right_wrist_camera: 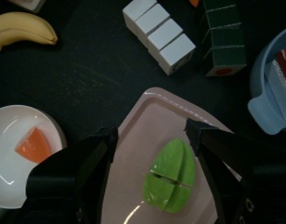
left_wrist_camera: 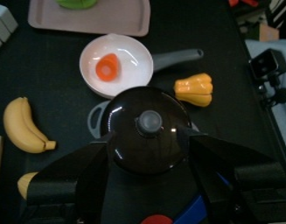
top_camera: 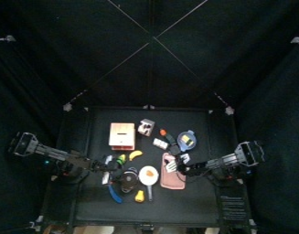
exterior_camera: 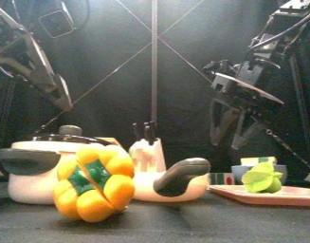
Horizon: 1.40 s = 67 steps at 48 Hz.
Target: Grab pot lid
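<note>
**Lid knob centred ahead of the left jaws**

The dark, round pot lid (left_wrist_camera: 148, 131) sits on its grey-rimmed pot (left_wrist_camera: 101, 118) in the front-left part of the table. In the left wrist view the lid's small grey knob (left_wrist_camera: 146, 123) lies at 12 o'clock from the left gripper (left_wrist_camera: 149, 156), on the centreline between the two black jaws, which stand spread wide with nothing between them. The lid is round and has no long axis; the knob is the only grasp feature, so jaw alignment over it is what matters.

Surrounding items, clockwise from the lid in that view: a white frying pan with an orange piece inside (left_wrist_camera: 115, 63) at 11 o'clock, a yellow toy bell pepper (left_wrist_camera: 193, 88) at 2 o'clock, a yellow banana (left_wrist_camera: 26, 125) at 9 o'clock.

The right gripper (right_wrist_camera: 151, 179) hangs over a pink tray (right_wrist_camera: 163, 114) holding a green leaf-shaped piece (right_wrist_camera: 173, 176); its jaws are parted and empty.

Judgement: the left arm is nearer; a move forward and down to the knob is required.
</note>
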Each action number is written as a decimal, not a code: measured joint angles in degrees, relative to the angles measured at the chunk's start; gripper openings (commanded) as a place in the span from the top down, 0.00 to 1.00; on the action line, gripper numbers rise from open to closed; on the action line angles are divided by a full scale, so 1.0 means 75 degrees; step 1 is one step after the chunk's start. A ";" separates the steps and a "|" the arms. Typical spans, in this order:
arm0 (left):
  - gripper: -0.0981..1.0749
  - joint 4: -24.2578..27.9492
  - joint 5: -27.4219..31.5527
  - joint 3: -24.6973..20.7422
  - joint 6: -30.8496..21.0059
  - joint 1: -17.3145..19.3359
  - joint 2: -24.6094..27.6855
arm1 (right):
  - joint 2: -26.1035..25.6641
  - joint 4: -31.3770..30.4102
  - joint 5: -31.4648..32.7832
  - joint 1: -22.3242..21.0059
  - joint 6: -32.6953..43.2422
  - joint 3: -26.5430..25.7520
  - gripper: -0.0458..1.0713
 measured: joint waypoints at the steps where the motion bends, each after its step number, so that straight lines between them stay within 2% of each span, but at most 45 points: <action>1: 0.13 0.0000 -0.0012 -0.0012 0.0000 -0.0023 0.0082 | 0.0000 0.0012 0.0000 0.0000 0.0000 0.0012 0.11; 12: 0.14 0.0082 -0.0023 -0.0480 0.0035 -0.0223 0.1066 | 0.0000 0.0105 0.0000 0.0000 0.0000 0.0082 0.11; 27: 0.14 0.0480 0.0012 -0.0820 0.0023 -0.0246 0.1734 | 0.0000 0.0129 0.0000 0.0000 0.0035 0.0176 0.11; 45: 0.23 0.0656 0.0035 -0.0867 0.0047 -0.0223 0.1875 | 0.0012 0.0152 -0.0152 -0.0012 0.0047 0.0199 0.11; 67: 0.23 0.0656 0.0023 -0.0949 0.0035 -0.0176 0.2168 | 0.0000 0.0176 -0.0164 -0.0012 0.0047 0.0199 0.11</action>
